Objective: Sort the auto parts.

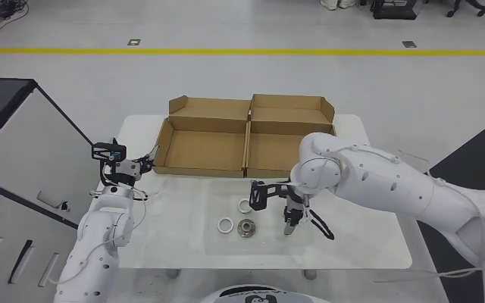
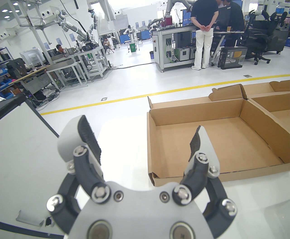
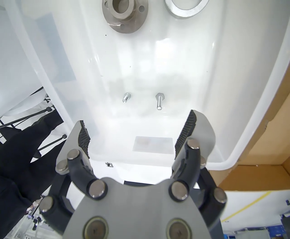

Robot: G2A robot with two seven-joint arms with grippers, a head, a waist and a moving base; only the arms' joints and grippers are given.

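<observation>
Two small metal bolts (image 3: 126, 97) (image 3: 159, 101) lie in a translucent plastic tray just beyond the fingertips of my right gripper (image 3: 138, 126), which is open and holds nothing. Farther along lie a steel flange (image 3: 125, 14) and a metal ring (image 3: 187, 6). From above, the flange (image 1: 245, 227) sits beside two rings (image 1: 226, 225) (image 1: 245, 205), left of the right gripper (image 1: 292, 221). My left gripper (image 2: 142, 133) stands open and empty at the table's left edge (image 1: 149, 160), facing the left cardboard box (image 2: 215, 140).
Two open, shallow cardboard boxes (image 1: 203, 148) (image 1: 276, 151) stand side by side at the back of the table; both look empty. A corner of the right box (image 3: 271, 113) lies close beside the right gripper. Bare tabletop (image 1: 364, 242) stretches along the front and right.
</observation>
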